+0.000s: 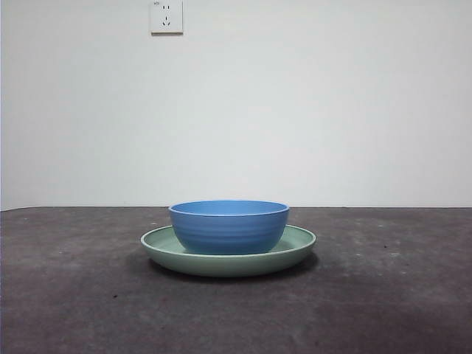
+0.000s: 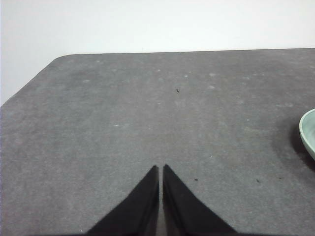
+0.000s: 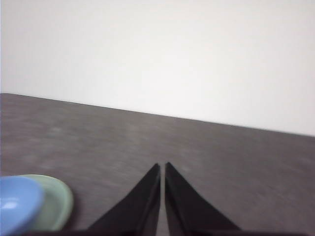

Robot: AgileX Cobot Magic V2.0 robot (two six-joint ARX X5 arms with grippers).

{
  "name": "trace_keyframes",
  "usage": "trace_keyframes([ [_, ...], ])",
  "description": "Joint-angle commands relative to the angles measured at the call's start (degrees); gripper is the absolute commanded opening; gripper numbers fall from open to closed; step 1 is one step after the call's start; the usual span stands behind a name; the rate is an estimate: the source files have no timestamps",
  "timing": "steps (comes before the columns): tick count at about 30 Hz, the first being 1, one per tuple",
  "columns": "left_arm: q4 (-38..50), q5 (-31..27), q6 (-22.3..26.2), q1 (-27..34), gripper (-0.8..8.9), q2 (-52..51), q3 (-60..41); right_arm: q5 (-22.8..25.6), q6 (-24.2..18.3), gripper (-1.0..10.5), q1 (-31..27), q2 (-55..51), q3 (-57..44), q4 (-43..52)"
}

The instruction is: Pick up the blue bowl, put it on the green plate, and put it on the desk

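Green plate (image 1: 228, 258) nearest front camera, resting on dark mottled counter (image 1: 74, 295). Blue bowl (image 1: 228, 226) upright in plate centre; bowl base hidden behind plate rim. Wall socket (image 1: 166, 16) high on white wall, top edge cut off. Left gripper (image 2: 161, 167) above bare counter, fingers closed, empty; only sliver of plate at frame edge. Right gripper (image 3: 162, 164) near plate, fingers closed, empty; bowl and plate blurred, cropped at corner.

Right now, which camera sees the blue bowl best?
The front view: the whole blue bowl sits in the green plate. The right wrist view catches only a blurry edge of it at the frame's border. The left wrist view misses it.
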Motion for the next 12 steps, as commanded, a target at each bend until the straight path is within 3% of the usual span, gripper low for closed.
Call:
trace_keyframes([
  [1,-0.5,0.1,-0.5,0.1,0.14,-0.1,-1.2,1.3,0.6,0.1,-1.2,-4.1,-5.6,4.6],
  [12,-0.5,0.1,-0.5,0.1,0.14,-0.1,-1.2,2.9,1.7,0.1,-1.8,-12.5,-19.7,7.6],
])
